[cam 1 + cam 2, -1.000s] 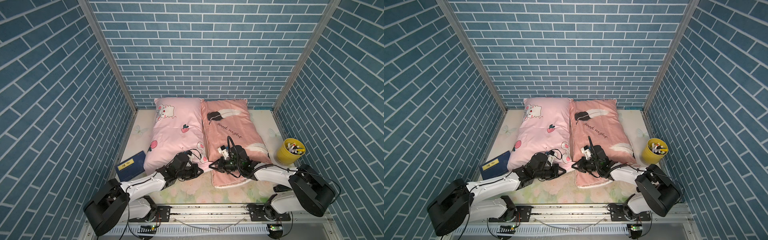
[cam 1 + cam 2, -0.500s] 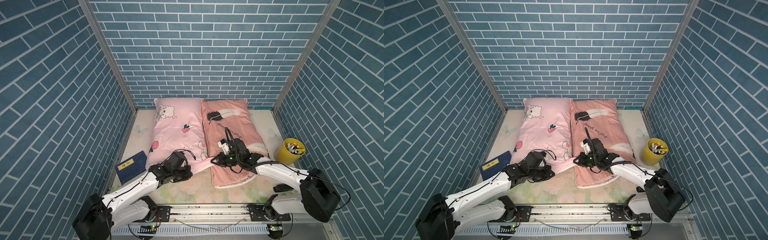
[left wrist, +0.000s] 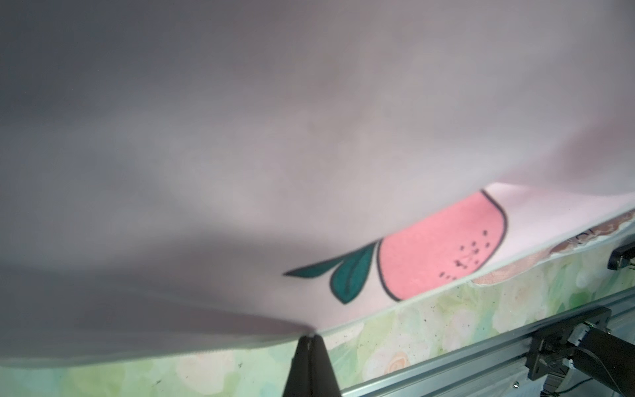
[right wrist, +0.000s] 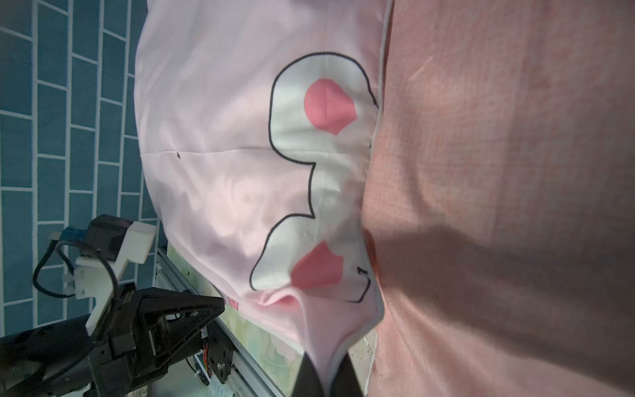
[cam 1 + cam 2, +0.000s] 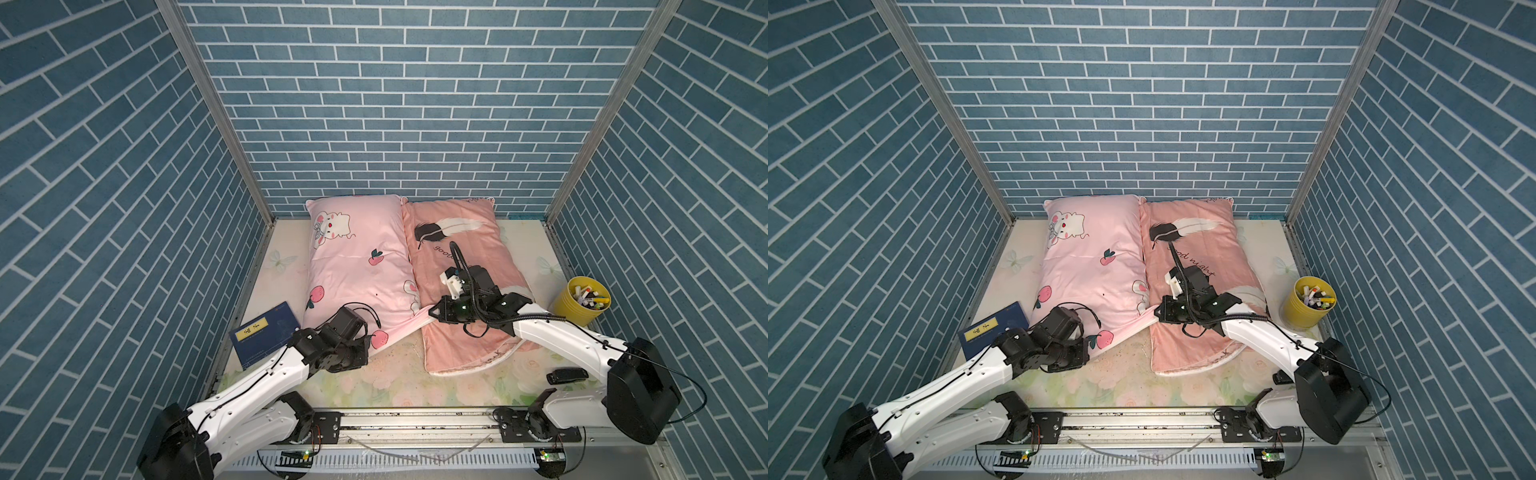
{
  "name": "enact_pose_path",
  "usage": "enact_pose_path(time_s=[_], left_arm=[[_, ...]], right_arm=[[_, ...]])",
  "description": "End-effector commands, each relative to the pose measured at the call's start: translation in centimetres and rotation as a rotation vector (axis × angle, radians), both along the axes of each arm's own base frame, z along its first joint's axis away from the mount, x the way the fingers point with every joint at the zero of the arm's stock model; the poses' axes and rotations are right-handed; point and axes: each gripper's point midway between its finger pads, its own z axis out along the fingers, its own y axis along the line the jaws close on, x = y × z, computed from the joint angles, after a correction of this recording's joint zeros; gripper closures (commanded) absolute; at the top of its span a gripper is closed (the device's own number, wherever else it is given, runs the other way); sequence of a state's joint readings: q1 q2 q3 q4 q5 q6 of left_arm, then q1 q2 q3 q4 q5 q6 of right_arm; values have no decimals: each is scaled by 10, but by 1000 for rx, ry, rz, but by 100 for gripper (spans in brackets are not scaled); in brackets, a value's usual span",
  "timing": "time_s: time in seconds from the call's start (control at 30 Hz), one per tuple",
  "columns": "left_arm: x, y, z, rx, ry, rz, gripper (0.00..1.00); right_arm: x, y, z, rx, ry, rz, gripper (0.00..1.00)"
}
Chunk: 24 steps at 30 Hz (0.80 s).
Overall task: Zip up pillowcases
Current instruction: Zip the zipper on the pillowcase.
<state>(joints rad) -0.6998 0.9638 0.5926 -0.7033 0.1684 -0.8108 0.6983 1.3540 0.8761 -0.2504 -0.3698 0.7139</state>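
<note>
Working along the near edge of the bunny pillowcase (image 5: 357, 270) is what both arms are busy w/ right now. The left gripper (image 3: 311, 338) is pinched tight on that hem, close to the strawberry print partway along the near edge. The right gripper (image 4: 323, 373) is clamped on the near-right corner, w/ fabric bunched btw its fingers and drawn to a point over the edge of the feather pillowcase (image 5: 490, 249). So the hem runs taut btw the two and seems to sit a bit off the table (image 5: 395, 378).

Both pillows lie side by side at the back, touching along their long sides. The bunny one is on the left, the feather one on the right, w/ the right arm reaching across its near half.

Progress, as I judge it: early. No zip pull shows in any view, so I can't tell if the bunny zip is shut, part shut or open. The right gripper anchors the corner while the left one, shut, moves left along the hem, as if already running the zip. The feather one isn't gripped by anything. Its near edge shows a pale rim, but open vs. closed I can't say. Prob. both zips are left to finish.

A blue booklet (image 5: 266, 332) and a yellow pen cup (image 5: 582, 303) sit off to the sides.
</note>
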Motion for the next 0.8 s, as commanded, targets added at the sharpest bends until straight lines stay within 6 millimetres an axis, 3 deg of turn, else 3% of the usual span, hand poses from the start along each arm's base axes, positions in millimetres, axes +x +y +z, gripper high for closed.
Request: enact_pose_path(time_s=[0.0, 0.5, 0.77], left_arm=[[-16, 24, -11, 108, 67, 1, 100], [-27, 50, -27, 192, 77, 77, 100], [-32, 61, -31, 204, 82, 118, 100]], right_arm=[[26, -19, 9, -91, -88, -64, 100], [74, -44, 59, -55, -193, -133, 100], [84, -48, 75, 2, -208, -143, 100]])
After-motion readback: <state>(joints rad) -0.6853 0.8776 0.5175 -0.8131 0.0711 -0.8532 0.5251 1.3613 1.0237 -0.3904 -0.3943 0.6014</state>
